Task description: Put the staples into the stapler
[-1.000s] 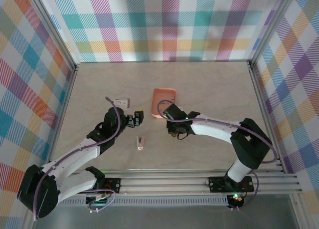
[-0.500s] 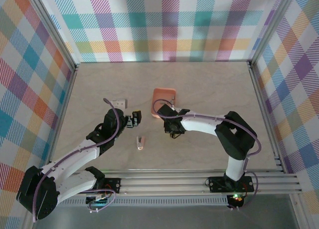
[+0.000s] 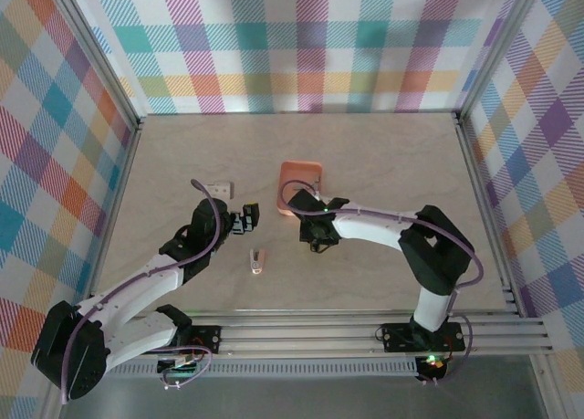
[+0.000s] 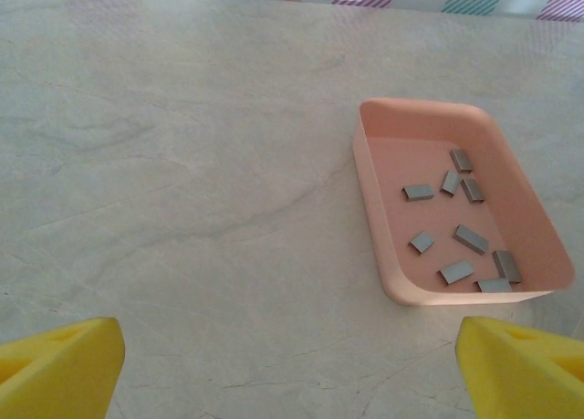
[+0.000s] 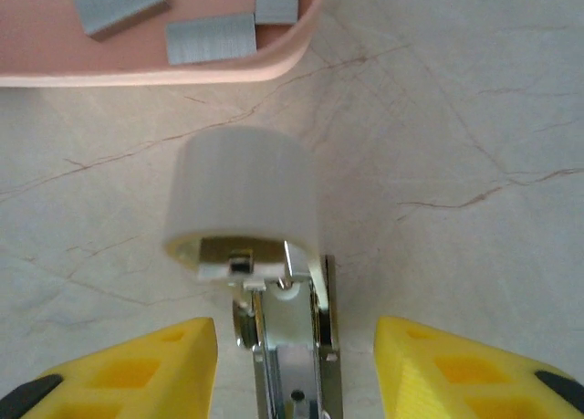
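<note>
Nearest the bases, a small tool is seen lying apart from both grippers, the right gripper (image 5: 292, 341) is set part-open astride the white-capped metal stapler (image 5: 245, 195) without touching it, the left gripper (image 4: 287, 369) is spread wide and empty, and beyond, the staples (image 4: 470, 238) are scattered in the salmon tray (image 4: 374, 200).

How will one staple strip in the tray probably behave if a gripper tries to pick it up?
The staple strips look tiny, flat and metallic, so one is probably stiff, light and slippery. They lie flat on the floor of the salmon-orange tray, so a strip may slide instead of lifting.
</note>
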You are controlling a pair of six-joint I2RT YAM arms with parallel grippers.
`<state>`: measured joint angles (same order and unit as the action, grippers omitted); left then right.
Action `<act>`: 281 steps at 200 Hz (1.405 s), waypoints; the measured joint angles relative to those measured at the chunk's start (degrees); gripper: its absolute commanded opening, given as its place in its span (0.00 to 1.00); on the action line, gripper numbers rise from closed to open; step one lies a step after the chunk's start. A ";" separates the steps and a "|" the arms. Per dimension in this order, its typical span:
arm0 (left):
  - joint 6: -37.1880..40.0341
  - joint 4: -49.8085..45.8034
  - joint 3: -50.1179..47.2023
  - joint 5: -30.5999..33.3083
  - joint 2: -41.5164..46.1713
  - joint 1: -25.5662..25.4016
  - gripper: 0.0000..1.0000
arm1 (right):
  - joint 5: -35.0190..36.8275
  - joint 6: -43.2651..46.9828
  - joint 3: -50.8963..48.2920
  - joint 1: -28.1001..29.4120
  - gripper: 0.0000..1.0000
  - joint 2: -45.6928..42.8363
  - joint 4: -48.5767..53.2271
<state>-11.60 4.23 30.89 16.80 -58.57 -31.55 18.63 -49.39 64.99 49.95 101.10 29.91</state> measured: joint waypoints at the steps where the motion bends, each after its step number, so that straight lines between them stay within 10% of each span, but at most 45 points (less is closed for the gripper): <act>1: 0.00 0.00 0.00 0.00 0.00 0.00 0.93 | 0.00 0.09 0.00 0.00 0.48 -0.13 0.04; 118: -7.15 -4.70 0.00 -5.25 -1.60 0.00 0.92 | -14.14 6.69 -4.46 -7.58 0.50 -12.04 -1.29; 281: -9.79 -5.68 -1.14 -5.18 -0.50 0.00 0.92 | -27.36 5.25 -9.84 -11.69 0.46 -2.75 -14.08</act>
<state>-21.39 -1.45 29.76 11.62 -59.07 -31.55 -8.73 -44.14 55.16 38.26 98.35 15.84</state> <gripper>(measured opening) 0.918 0.457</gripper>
